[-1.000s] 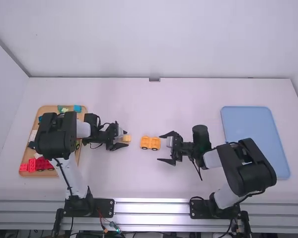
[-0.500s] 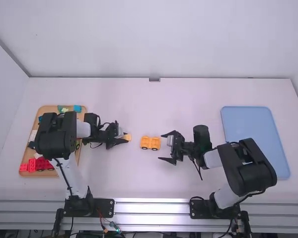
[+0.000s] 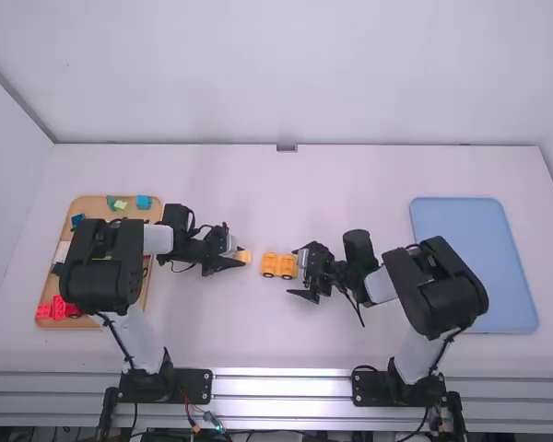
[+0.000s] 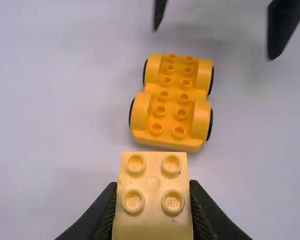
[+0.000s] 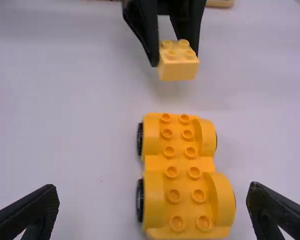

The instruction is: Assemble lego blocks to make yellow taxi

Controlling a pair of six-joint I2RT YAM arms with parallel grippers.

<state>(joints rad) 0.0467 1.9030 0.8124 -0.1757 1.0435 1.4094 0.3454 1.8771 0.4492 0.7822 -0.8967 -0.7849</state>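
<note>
Yellow wheeled base (image 3: 278, 261) stands at the centre of the high view, on the white bench (image 3: 221, 322). Just left of it, the left gripper (image 3: 240, 257) has its jaws closed on a yellow brick (image 4: 153, 220), apart from the base. At the base's right end, the right gripper (image 3: 297, 273) has its jaws open. Blue tray (image 3: 479, 239), right of frame; wooden tray (image 3: 94, 203), left.

Robotics lab, by its paired robot arms (image 3: 438, 285), metal rails (image 3: 276, 398), white table (image 3: 276, 189), plain walls (image 3: 286, 74)
</note>
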